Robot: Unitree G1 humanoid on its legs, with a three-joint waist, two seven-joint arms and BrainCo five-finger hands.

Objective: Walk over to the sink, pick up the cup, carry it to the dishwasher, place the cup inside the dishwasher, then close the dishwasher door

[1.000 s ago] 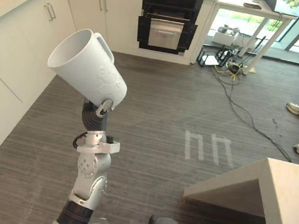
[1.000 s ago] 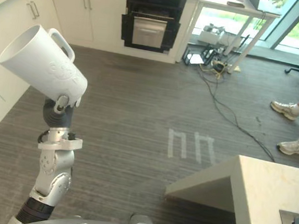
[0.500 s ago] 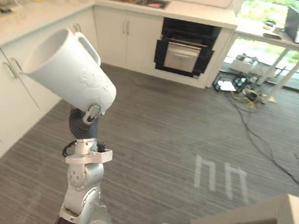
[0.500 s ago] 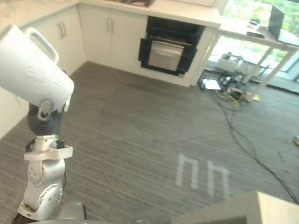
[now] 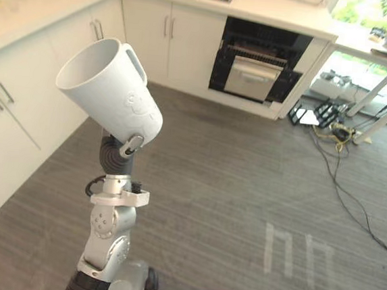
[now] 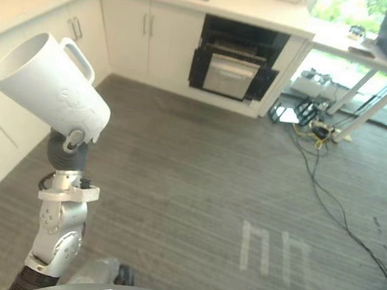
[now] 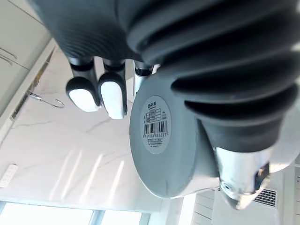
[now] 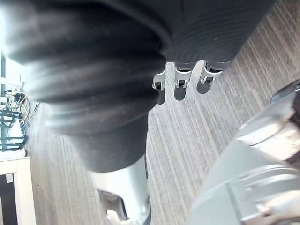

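The white cup [image 5: 110, 90] is empty and tilted, its mouth turned up and away from the open dishwasher [image 5: 261, 66], well apart from it. The left hand [image 7: 114, 96] grips it from below on an upright forearm, fingers and thumb curled round its base. The right hand [image 8: 180, 82] hangs with fingers loose, side by side, holding nothing.

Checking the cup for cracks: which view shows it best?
Left eye view: the whole cup, rim, handle and side, tilted in the left hand. Right eye view shows much the same; left wrist view shows its base.
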